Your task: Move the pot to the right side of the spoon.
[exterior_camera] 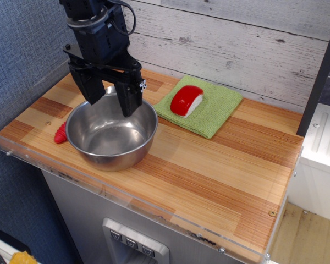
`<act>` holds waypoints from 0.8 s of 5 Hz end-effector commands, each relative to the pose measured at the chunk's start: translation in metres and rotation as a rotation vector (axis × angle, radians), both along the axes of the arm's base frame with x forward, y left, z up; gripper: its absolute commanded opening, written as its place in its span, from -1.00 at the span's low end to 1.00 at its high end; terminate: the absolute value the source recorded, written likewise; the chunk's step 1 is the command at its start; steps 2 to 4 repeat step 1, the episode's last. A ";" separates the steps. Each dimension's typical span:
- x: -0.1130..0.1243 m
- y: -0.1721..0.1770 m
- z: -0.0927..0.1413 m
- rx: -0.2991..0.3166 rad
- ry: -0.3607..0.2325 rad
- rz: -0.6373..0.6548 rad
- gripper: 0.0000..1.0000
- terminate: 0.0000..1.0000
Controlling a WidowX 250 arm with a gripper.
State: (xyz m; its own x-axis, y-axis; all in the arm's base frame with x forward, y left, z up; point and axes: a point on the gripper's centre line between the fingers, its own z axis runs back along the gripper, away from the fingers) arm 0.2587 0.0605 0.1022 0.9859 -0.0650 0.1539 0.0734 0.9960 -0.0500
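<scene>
The pot (pixel 111 132) is a wide shiny steel bowl standing upright at the front left of the wooden counter (pixel 209 170). Only the tip of the spoon's red ribbed handle (pixel 60 132) shows at the pot's left edge; a bit of the spoon's silver head shows behind the pot's back rim. My gripper (pixel 113 105) hangs open over the pot's back rim, one finger (pixel 131 102) over the inside of the pot, the other (pixel 93 92) behind the rim. It holds nothing.
A red-and-white sushi piece (pixel 186 100) lies on a green cloth (pixel 206 107) at the back middle. A clear plastic lip (pixel 126 201) runs along the counter's front edge. A dark post (pixel 319 77) stands at the right.
</scene>
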 end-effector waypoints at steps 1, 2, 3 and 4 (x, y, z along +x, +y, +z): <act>0.005 0.006 0.019 0.016 -0.030 -0.035 1.00 1.00; 0.005 0.006 0.019 0.016 -0.030 -0.035 1.00 1.00; 0.005 0.006 0.019 0.016 -0.030 -0.035 1.00 1.00; 0.005 0.006 0.019 0.016 -0.030 -0.035 1.00 1.00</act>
